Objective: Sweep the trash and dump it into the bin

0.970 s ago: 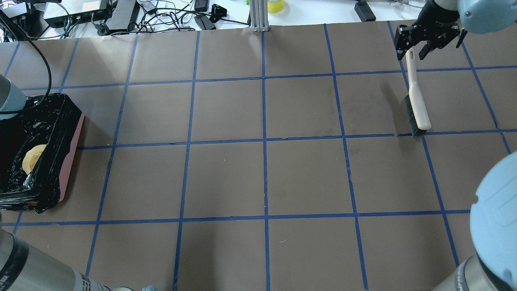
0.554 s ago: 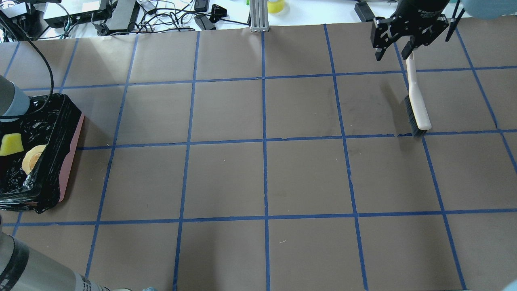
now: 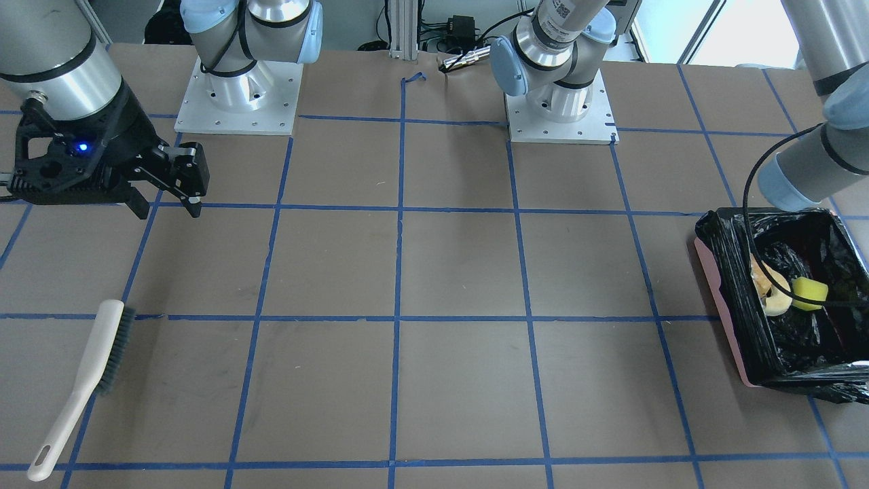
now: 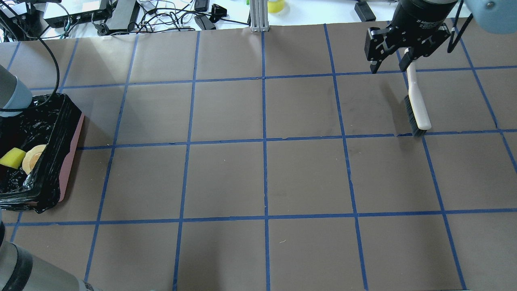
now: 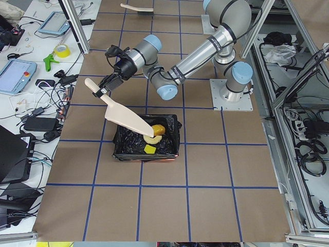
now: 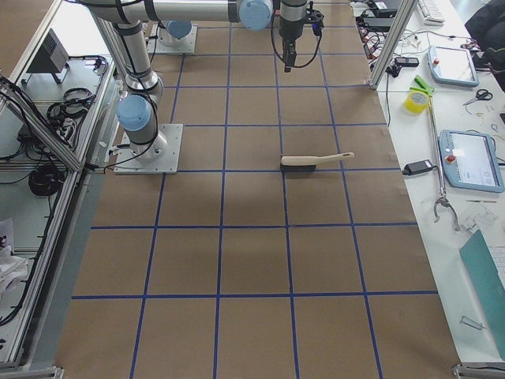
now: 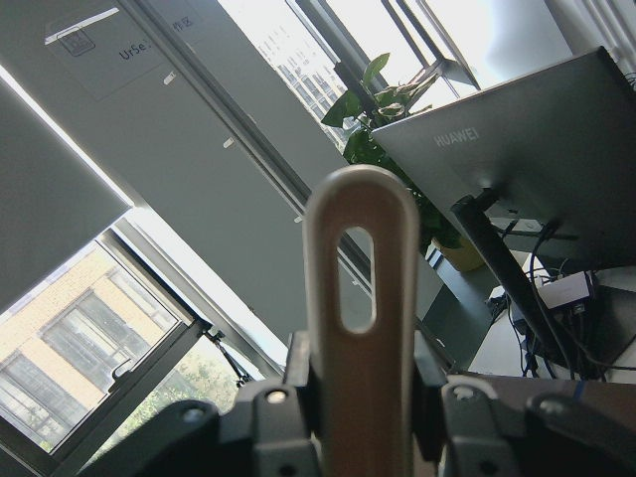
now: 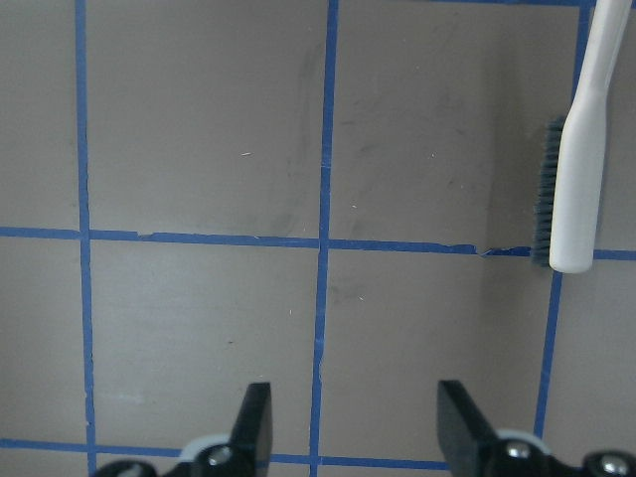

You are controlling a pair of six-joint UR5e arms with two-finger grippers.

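Step in hand: dumping, apparently finishing. Left gripper (image 5: 108, 86) is clamping the dustpan (image 5: 126, 117) by its handle, the pan sloping down from the fingers into the bin (image 4: 54, 133). Roll (image 5: 159, 129), croissant (image 5: 150, 138) and sponge (image 5: 149, 149) are lying inside the bin. Right gripper (image 8: 358, 422) is hanging wide open and empty, the brush (image 8: 576, 189) lying beyond its fingertips, apart. Next, by judgement: lifting the pan clear and parking it.

The overhead camera looks down on the table (image 4: 226, 178) from behind the robot: bin (image 4: 72, 161) at the left edge, brush (image 4: 416, 105) at upper right. The front-facing camera looks from the opposite side, so both stand mirrored. The two side cameras look from high along the table. The left wrist camera is very close to the dustpan (image 7: 358, 397) handle; the right wrist camera looks straight down, brush at upper right.
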